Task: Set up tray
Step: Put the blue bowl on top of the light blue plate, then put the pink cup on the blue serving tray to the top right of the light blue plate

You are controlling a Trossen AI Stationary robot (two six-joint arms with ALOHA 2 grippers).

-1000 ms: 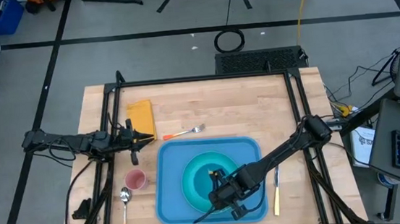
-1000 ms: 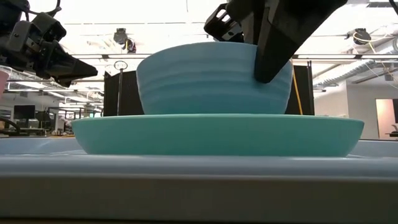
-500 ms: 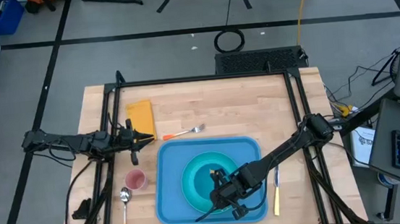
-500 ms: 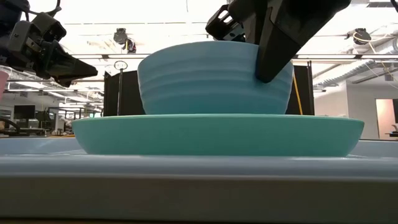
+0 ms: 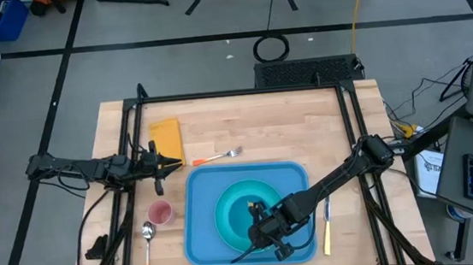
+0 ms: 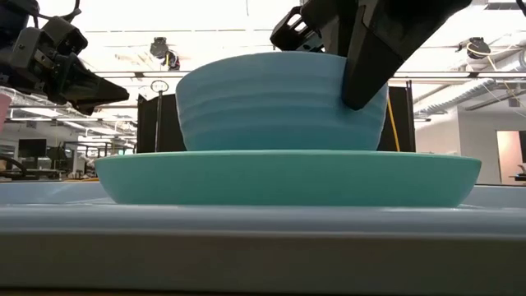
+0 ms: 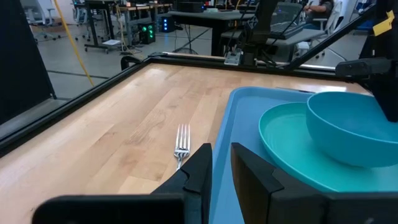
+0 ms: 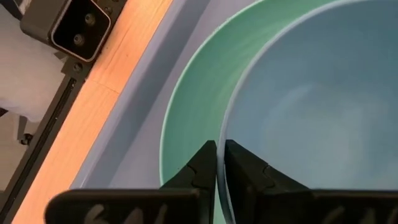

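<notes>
The right claw (image 8: pixel 219 163) is clamped on the rim of the blue bowl (image 6: pixel 279 103), which sits on the turquoise plate (image 6: pixel 288 177) in the tray (image 5: pixel 203 238) at the counter's (image 5: pixel 261 122) near edge. Farther left, the left claw (image 5: pixel 171 164) hovers, fingers slightly apart.

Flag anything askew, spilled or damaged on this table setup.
Nothing stands out. The bowl sits level on the plate inside the tray, with the right gripper pinching its rim. The fork lies flat on the table.

A robotics lab: framed wooden table (image 5: pixel 244 123), floor cables (image 5: pixel 270 47), workbenches with equipment (image 7: pixel 205 12) behind.
</notes>
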